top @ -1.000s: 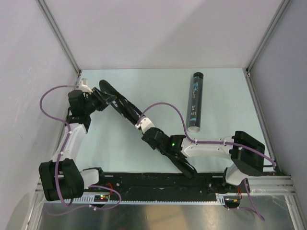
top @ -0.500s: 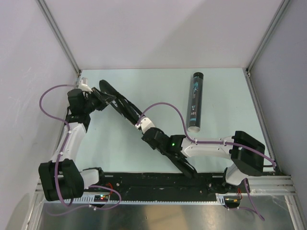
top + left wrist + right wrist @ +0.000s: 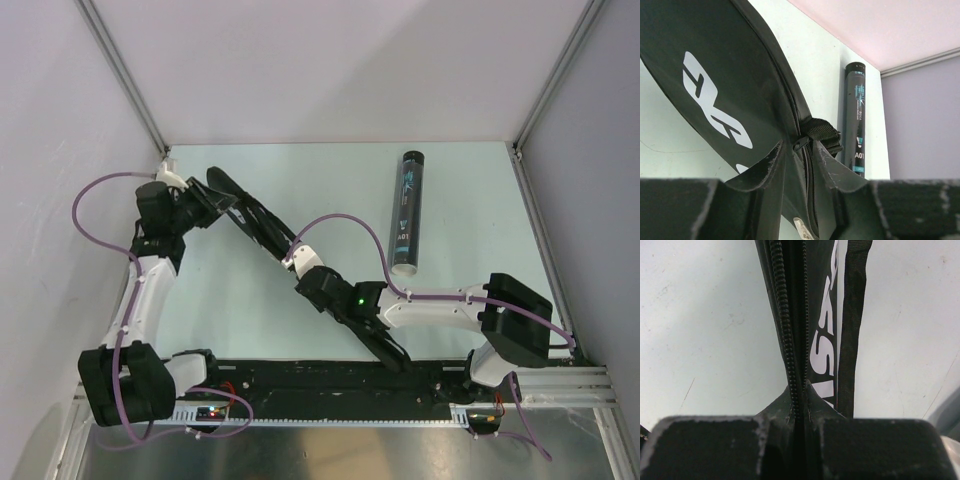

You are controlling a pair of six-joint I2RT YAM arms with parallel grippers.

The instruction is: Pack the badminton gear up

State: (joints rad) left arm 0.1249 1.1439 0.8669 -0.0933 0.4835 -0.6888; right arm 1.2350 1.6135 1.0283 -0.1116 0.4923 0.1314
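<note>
**A:** Bag (image 3: pixel 250 215) first. Where does it lie?

**B:** Slantwise on the table (image 3: pixel 330 190), from the far left corner down toward the arms' bases. The tube (image 3: pixel 406 215) lies well apart from it, on the right side.

**A:** Who has hold of it?

**B:** The right gripper (image 3: pixel 801 392) is clamped tight on the zipper (image 3: pixel 785 330) seam, roughly mid-length. The left gripper (image 3: pixel 802 155) straddles the same edge at the far end, near a small fabric tab (image 3: pixel 822 131). Its fingers stand a little apart, and I cannot tell whether they pinch the cloth or only bracket it.

**A:** How will it handle?

**B:** Soft and light, I'd judge. Thin fabric like that should sag between two holds and droop from one. The zipper seam looks like the firmest line, so the edge is the sensible place to grip. Flat panels would likely slip or bunch.

**A:** Anything to snag?

**B:** The strap (image 3: pixel 852 315) runs just beside the seam and could catch a finger.

**A:** And the tube?

**B:** Rigid, smooth and round, so probably inclined to roll. Take it across the middle. No rackets or shuttlecocks show.
</note>
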